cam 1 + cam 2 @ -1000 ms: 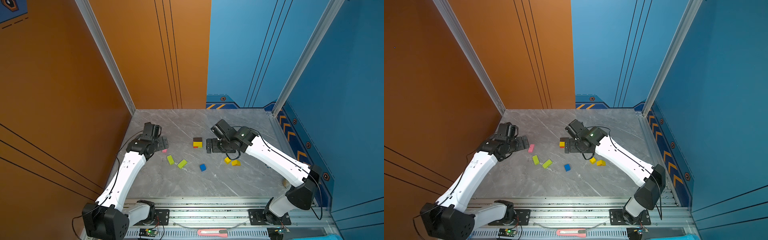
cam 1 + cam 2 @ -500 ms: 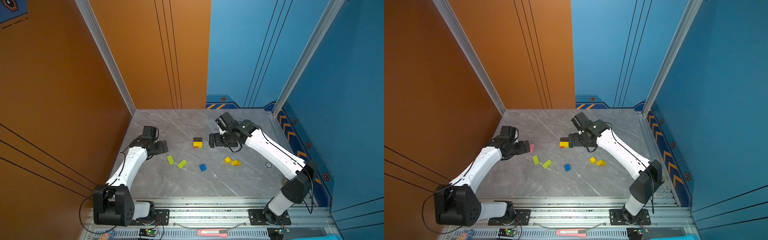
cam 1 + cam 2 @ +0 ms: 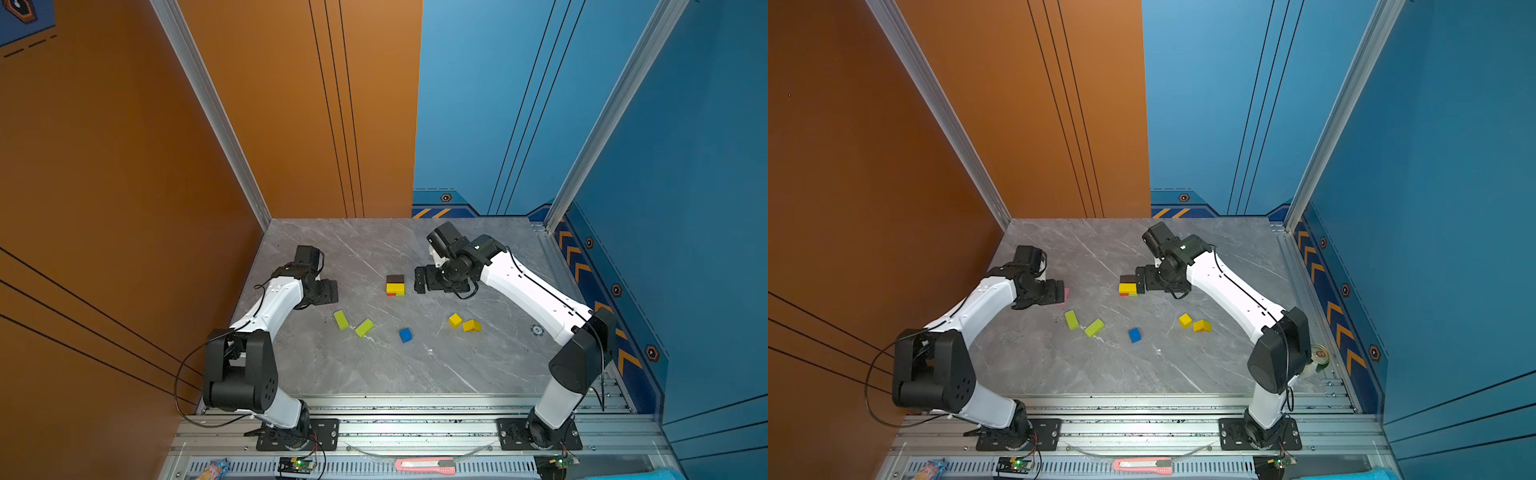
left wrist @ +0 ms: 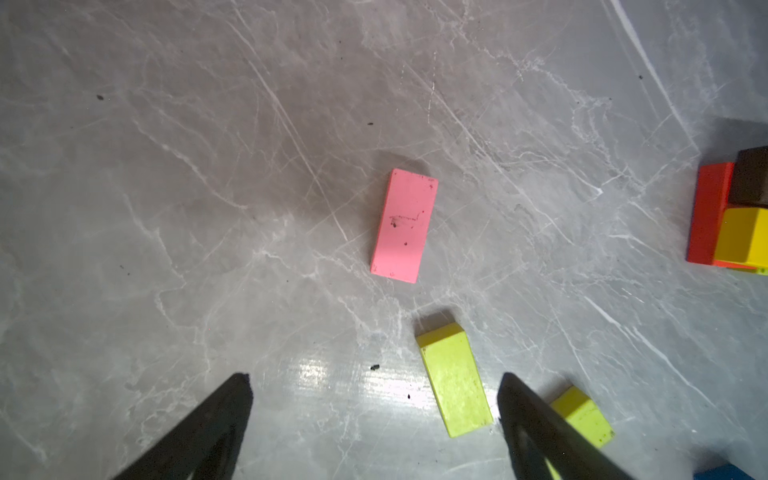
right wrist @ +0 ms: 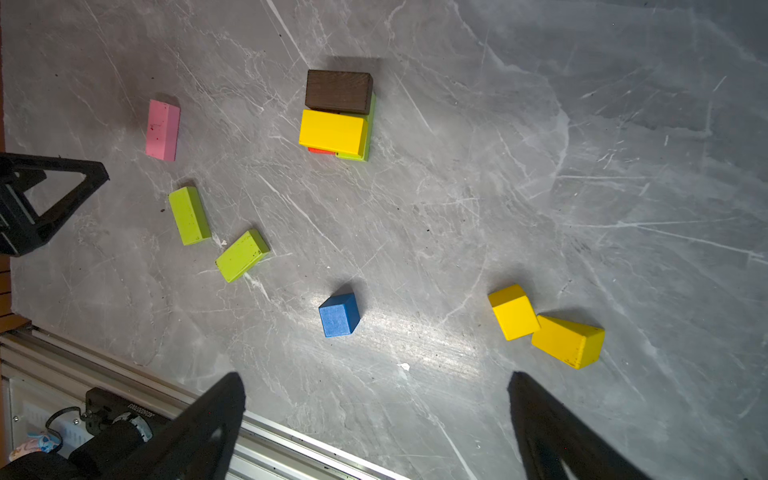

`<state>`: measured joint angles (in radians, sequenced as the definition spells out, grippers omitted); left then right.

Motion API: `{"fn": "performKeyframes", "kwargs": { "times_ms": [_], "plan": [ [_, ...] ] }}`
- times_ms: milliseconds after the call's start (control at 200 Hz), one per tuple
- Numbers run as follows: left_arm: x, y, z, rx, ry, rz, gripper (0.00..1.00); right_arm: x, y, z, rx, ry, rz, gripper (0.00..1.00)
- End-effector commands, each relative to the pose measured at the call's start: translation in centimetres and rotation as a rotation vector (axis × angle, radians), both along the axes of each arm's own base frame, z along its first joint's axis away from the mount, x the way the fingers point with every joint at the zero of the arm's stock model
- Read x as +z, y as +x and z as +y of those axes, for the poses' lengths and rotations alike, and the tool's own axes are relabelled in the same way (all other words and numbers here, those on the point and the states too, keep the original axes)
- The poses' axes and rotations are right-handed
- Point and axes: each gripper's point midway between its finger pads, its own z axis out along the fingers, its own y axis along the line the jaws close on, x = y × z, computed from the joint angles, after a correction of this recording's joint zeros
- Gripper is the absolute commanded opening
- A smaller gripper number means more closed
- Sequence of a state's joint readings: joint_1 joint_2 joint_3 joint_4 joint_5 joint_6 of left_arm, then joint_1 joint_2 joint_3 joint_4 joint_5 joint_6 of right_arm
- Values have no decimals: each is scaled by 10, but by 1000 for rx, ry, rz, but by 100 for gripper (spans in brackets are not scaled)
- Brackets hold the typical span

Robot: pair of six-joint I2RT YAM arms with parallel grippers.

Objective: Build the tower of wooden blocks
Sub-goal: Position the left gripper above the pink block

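An orange wall (image 3: 291,124) and a blue wall (image 3: 478,104) enclosed the grey marbled tabletop (image 3: 374,374). On it stood the low stack of painted wood blocks (image 3: 395,285); the left gripper (image 3: 329,291) hung well left of it, the right gripper (image 3: 420,281) just right, both spread wide, empty.

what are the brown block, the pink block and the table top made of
Brown block: looks like wood, dark stain, matt; grain lines show on top. Pink block: probably painted wood, matt paint with scuffs and dark specks. Table top: grey marble-look surface, white veins, glossy glare; stone or printed laminate, cannot tell.
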<state>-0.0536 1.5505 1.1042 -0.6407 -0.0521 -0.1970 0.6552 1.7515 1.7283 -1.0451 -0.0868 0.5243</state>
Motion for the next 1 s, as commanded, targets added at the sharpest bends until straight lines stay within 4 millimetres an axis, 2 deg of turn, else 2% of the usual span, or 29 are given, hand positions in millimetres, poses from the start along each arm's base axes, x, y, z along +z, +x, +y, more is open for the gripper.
{"fn": "performKeyframes", "kwargs": {
  "times_ms": [0,145,225,395,671,701,996],
  "plan": [
    [-2,8,1,-48,41,8,93,10,4,-8,-49,-27,-39,100],
    [1,15,0,-48,47,-6,93,7,0,-15,-67,-37,-29,100],
    [-3,19,1,-50,56,1,93,2,1,-18,-69,-54,-24,100],
    [-17,25,-4,-62,30,36,89,0,10,-20,-56,-69,-31,100],
    [-21,41,-10,-61,42,38,89,-5,29,-22,-47,-44,-6,100],
    [-21,43,-10,-63,53,37,89,5,35,-19,-45,-23,-27,100],
    [-33,49,-14,-91,116,64,88,5,41,-25,-48,-24,-15,100]
  ]
}}
